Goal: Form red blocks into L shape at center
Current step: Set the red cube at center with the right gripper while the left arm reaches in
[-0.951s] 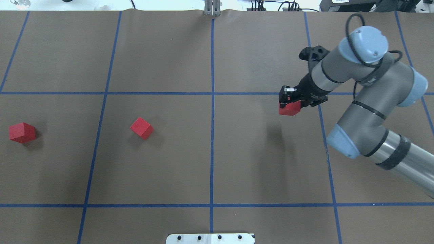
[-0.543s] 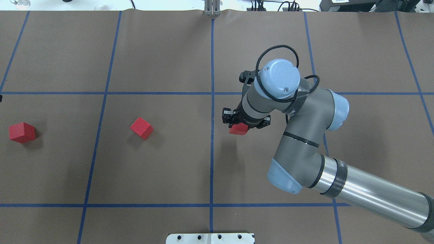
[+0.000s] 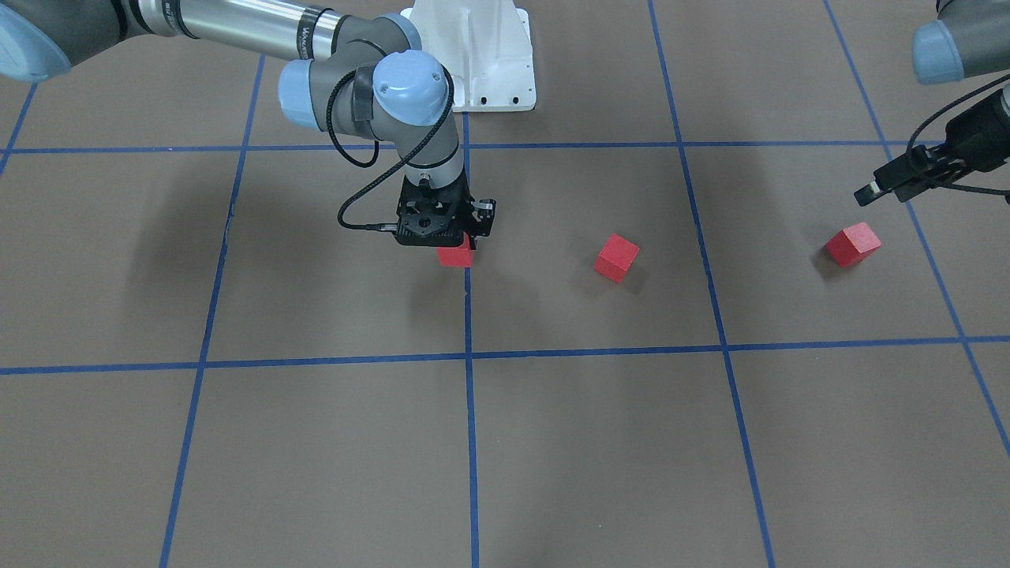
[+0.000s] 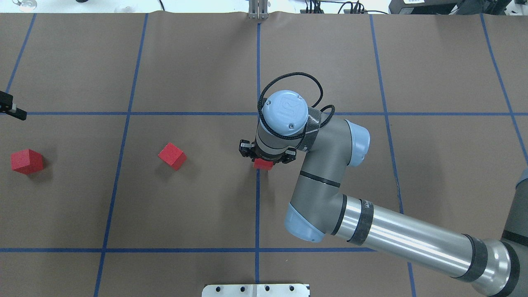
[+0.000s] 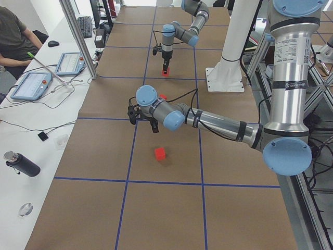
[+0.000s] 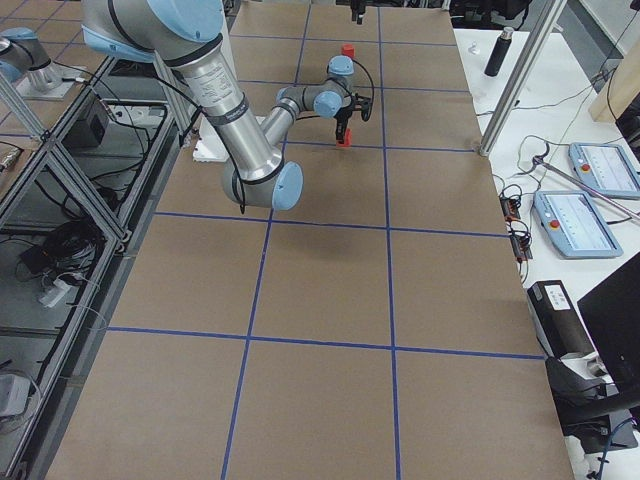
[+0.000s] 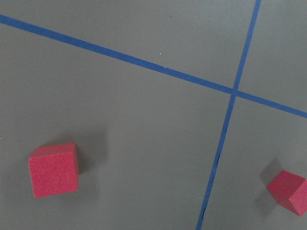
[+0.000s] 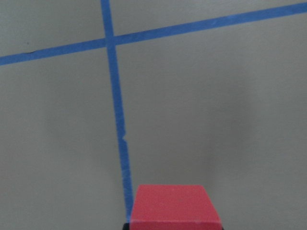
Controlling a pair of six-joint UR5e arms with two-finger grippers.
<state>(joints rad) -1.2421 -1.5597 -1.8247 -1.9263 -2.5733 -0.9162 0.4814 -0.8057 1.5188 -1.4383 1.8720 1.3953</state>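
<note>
My right gripper (image 4: pixel 264 160) is shut on a red block (image 4: pixel 263 164) and holds it low over the center (image 4: pixel 257 194), right at the middle blue tape line. The block fills the bottom of the right wrist view (image 8: pixel 172 206) and shows in the front view (image 3: pixel 455 255). A second red block (image 4: pixel 172 156) lies left of center. A third (image 4: pixel 27 161) lies at the far left. My left gripper (image 3: pixel 868 192) hangs over the table just beyond the third block (image 3: pixel 852 244), empty, its jaws apart. The left wrist view shows both loose blocks (image 7: pixel 53 169) (image 7: pixel 289 191).
The white robot base plate (image 4: pixel 255 290) sits at the near table edge. A metal post (image 4: pixel 258 10) stands at the far edge on the middle line. An operator (image 5: pixel 15 36) with tablets sits beside the table.
My right arm has carried its red block leftward from the right grid square to the middle tape line. My left gripper has come into the overhead view at the left edge.
</note>
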